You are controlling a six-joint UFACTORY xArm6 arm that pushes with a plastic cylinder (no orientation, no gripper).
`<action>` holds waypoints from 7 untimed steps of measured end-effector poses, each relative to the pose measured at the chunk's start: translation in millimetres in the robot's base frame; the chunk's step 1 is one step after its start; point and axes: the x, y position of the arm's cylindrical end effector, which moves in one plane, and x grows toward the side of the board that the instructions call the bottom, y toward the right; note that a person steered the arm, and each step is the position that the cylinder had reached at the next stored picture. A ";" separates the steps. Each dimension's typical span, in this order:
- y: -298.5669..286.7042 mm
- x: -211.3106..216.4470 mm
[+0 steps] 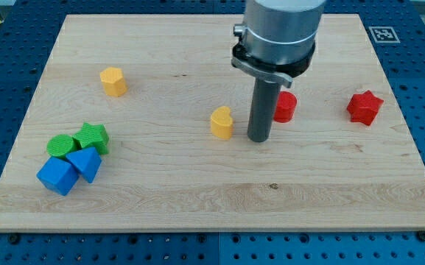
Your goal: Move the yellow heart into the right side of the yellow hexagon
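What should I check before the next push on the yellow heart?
1. my tip visible: ok.
2. Tip on the view's right of the yellow heart, close beside it: ok; contact: cannot tell.
3. Yellow hexagon located, toward the view's upper left: ok.
4. Heart already at the hexagon's right side: not ok, still well apart.
5. Path between heart and hexagon free of blocks: ok.
6. Red block behind the rod stays out of the push: ok.

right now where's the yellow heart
The yellow heart sits near the board's middle, just to the view's left of my tip, with the yellow hexagon far off toward the upper left.
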 end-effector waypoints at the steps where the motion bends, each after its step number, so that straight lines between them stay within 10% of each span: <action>1: -14.9 -1.6; 7: -77.0 -14.0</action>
